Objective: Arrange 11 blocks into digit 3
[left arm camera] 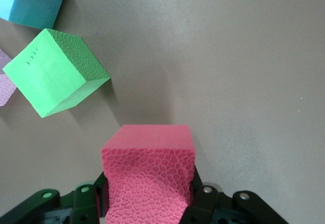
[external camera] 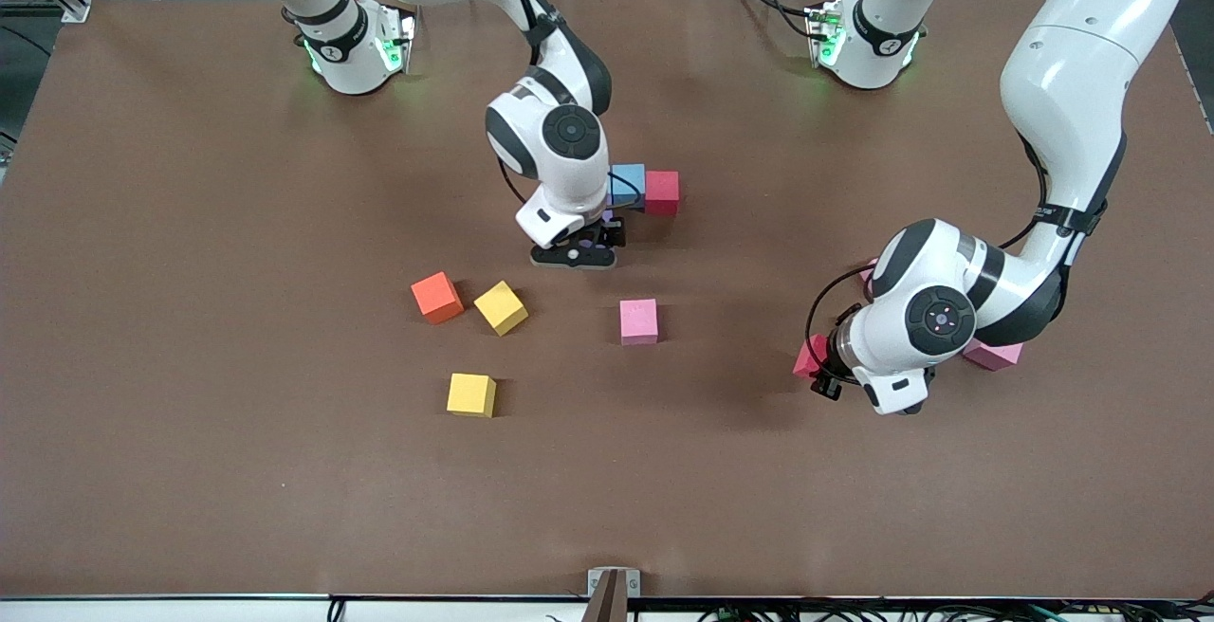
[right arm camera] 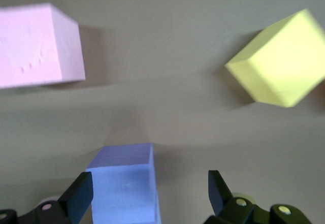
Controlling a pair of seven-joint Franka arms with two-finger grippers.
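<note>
Front view: a matte brown table [external camera: 237,489] fills the frame, grey floor and aluminium framing showing past its corners, a small bracket [external camera: 613,582] at the edge nearest the camera. A light blue cube [external camera: 627,184] and a red cube [external camera: 662,192] touch side by side, square to the table edges, mid-table. Nearer the camera lie an orange cube [external camera: 437,297] and a yellow cube [external camera: 500,307], both turned at an angle and almost touching, a pink cube [external camera: 638,320] set square, and a second yellow cube [external camera: 471,394] nearest of all. The right arm bends down from its base, its right gripper [external camera: 575,254] raised above the table just beside the blue and red pair, a bit of purple showing between its fingers. The left arm folds in a high elbow, wrist turned down toward its own end of the table; another red cube [external camera: 809,356] peeks out at the left gripper [external camera: 835,377], and a pink-purple block [external camera: 993,354] shows under the forearm

Left wrist view: the left gripper [left arm camera: 149,203] clamps the red cube [left arm camera: 149,178] on two opposite faces, above bare tabletop. A green cube [left arm camera: 53,71] sits rotated nearby, a light blue cube [left arm camera: 33,0] at the frame's corner

Right wrist view: the right gripper [right arm camera: 150,193] stands wide, its fingers [right arm camera: 78,196] clear of a purple cube [right arm camera: 124,186] resting between them. The pink cube [right arm camera: 38,46] and a yellow cube [right arm camera: 279,59] lie apart on the table
</note>
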